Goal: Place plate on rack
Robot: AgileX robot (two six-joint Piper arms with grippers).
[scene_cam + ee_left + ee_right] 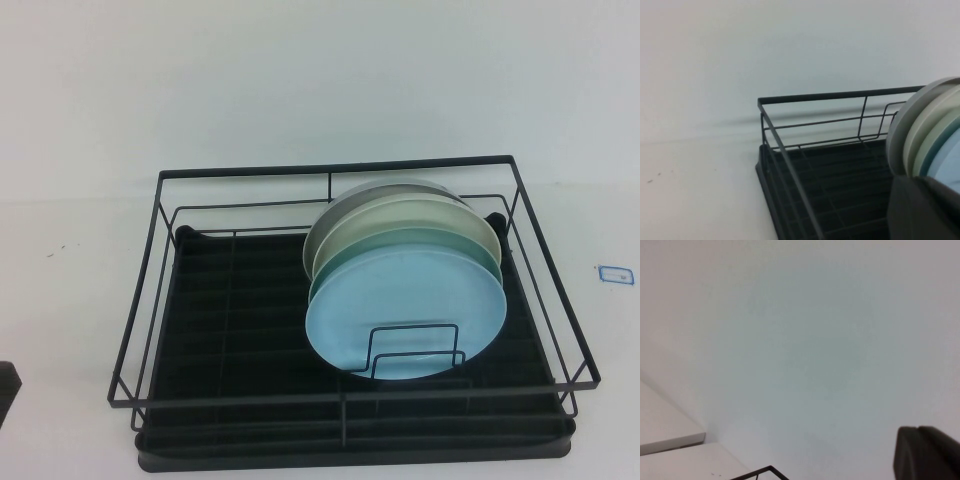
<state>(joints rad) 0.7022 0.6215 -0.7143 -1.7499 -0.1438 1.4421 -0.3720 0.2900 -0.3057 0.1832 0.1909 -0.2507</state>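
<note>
The sky-blue plate (400,310) stands on edge inside the black wire rack (240,300), right of its middle, behind two wire loop dividers (415,350). It leans on a mint-green plate (420,245), then a cream one (385,215) and a grey one (345,205). In the left wrist view the plate's edge (951,167) shows just past my left gripper (922,210), which is near the rack's left side (790,165). My right gripper (927,455) is a dark shape against the white wall, above a rack corner (765,471). Neither gripper holds anything I can see.
The rack sits on a white table against a white wall. A small blue-edged label (615,272) lies on the table to the rack's right. A dark part (8,385) sticks in at the left edge of the high view.
</note>
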